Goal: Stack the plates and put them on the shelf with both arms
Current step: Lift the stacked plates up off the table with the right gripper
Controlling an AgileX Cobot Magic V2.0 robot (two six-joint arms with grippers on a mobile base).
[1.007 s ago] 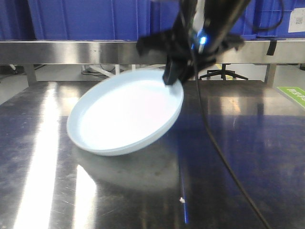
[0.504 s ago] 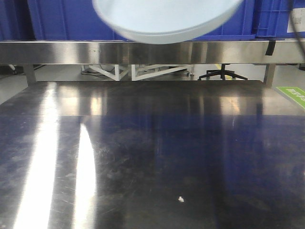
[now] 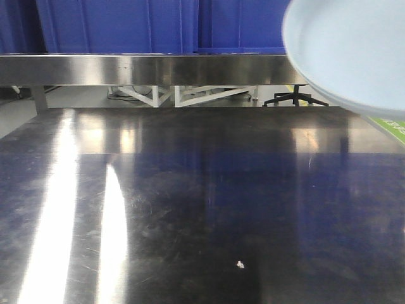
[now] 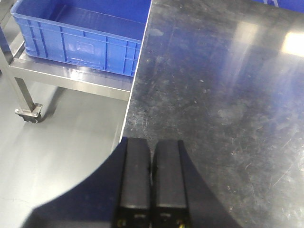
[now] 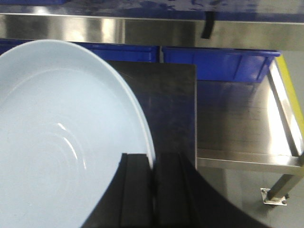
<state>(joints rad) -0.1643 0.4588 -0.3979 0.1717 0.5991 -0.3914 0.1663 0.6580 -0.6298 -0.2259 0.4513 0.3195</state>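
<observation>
The plate [image 3: 354, 50] hangs in the air at the upper right of the front view, clear of the table [image 3: 190, 190] and tilted steeply, with its broad face turned partly toward the camera. Whether it is one dish or two nested together I cannot tell.

It looks glossy and stiff, likely slippery at the rim and liable to chip if knocked on steel. The rim is the only real place to hold it, and a one-sided pinch lets the far side sag. I judge that a second hold on the opposite rim would steady it.

Being round, it has no long axis. In the right wrist view its hollow face [image 5: 57, 133] looks up at the camera, and the rim curves in between the fingers.

The right gripper [image 5: 153, 161] is clamped on that rim, one finger on each side of it. The left gripper [image 4: 151, 142] has its fingers pressed together with nothing between them, and it hovers near the table's edge.

Past the plate, the right wrist view shows a steel shelf [image 5: 237, 128] beside the table, with blue bins [image 5: 218, 64] behind it. A blue crate [image 4: 80, 40] sits on a low rack in the left wrist view.
</observation>
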